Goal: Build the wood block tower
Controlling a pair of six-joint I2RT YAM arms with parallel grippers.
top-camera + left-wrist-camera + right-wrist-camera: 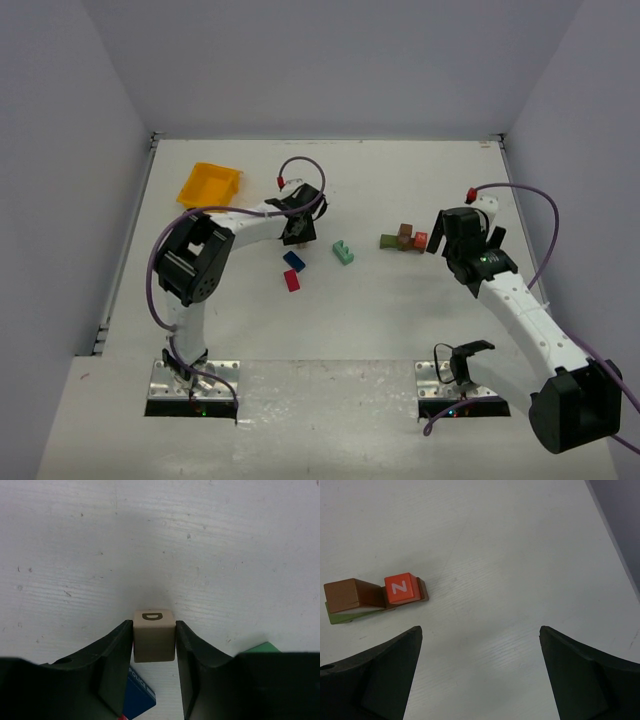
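Tan wood, a small near-cube: tan block point(154, 640) pinched in the left gripper point(154, 626), black fingers point(117, 655) flat against two opposite sides, no gap showing. Dark letter D on the upper face, lying sideways to the wrist camera. No clear long axis. Resting on the table point(160, 540) or lifted off it: cannot tell.

Just behind the left finger, toward the wrist, a blue block point(139, 696), partly hidden by that finger. White POLICE print along its length, long axis aslant to the fingers. Next back from it, a red block point(292, 280), seen whole only from above. Off the right finger's side, a teal block point(343, 251), notched, near but apart; only a green corner at the wrist view's edge. Ahead of the fingers, white table, faintly grained and speckled. Farther out, ahead and to the left, a tray point(209, 184) of yellow-orange plastic, well apart.

Right gripper point(480, 630) spread wide, bare table between the fingers. Ahead and off to its left, clear of the left finger, a low huddle of blocks touching one another. Orange block point(400, 588), white N on top, set against a brown block point(347, 595) with upright faces. Olive block point(340, 616), flat and long, low along the brown one's near edge, long axis across the gripper's line. Under it or beside it: cannot tell. Smooth painted faces, squared edges throughout.
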